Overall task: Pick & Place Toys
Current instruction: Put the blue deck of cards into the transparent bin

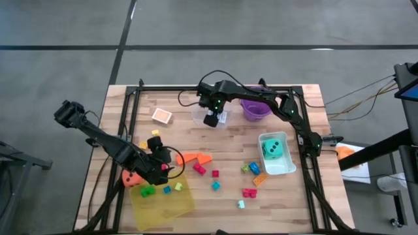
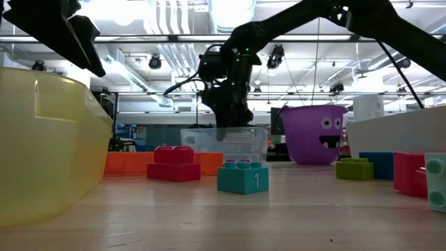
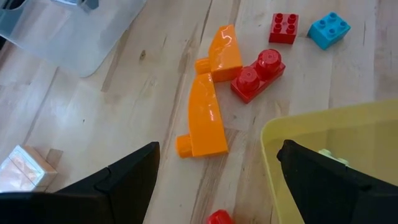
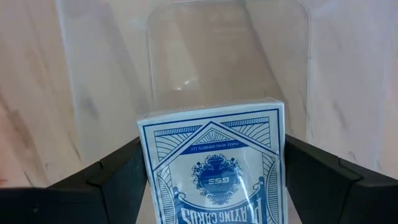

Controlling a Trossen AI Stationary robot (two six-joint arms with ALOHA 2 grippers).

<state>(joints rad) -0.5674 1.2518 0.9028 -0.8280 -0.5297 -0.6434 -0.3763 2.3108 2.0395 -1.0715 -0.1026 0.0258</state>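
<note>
My right gripper (image 4: pixel 211 186) is shut on a blue-and-white card pack (image 4: pixel 211 162) over the clear tub (image 1: pixel 199 117) at the table's far middle; the low view shows it at the tub's rim (image 2: pixel 226 132). My left gripper (image 3: pixel 217 186) hangs open near the table's left front. It is above two orange wedges (image 3: pixel 205 121) that lie flat on the wood and beside the yellow tray (image 3: pixel 329 137). A red brick (image 3: pixel 258 74) lies against the wedges. More bricks (image 1: pixel 215 175) lie scattered on the near half. A teal die (image 1: pixel 273 149) sits in a pale box. My right gripper pinches the card pack between its two fingers, one on each long side edge (image 4: pixel 148 174), with the printed face toward the wrist camera. The fingers come from above, pointing steeply down. The pack is held tilted, nearer flat than upright, over the tub's opening; whether its lower end touches the tub cannot be seen.
A purple bucket (image 1: pixel 256 108) stands right of the clear tub. A pink card pack (image 1: pixel 162 116) lies at the far left, and an orange die (image 1: pixel 132 177) by the tray (image 1: pixel 163 202). Black frame rails (image 1: pixel 130 124) run along the table's sides.
</note>
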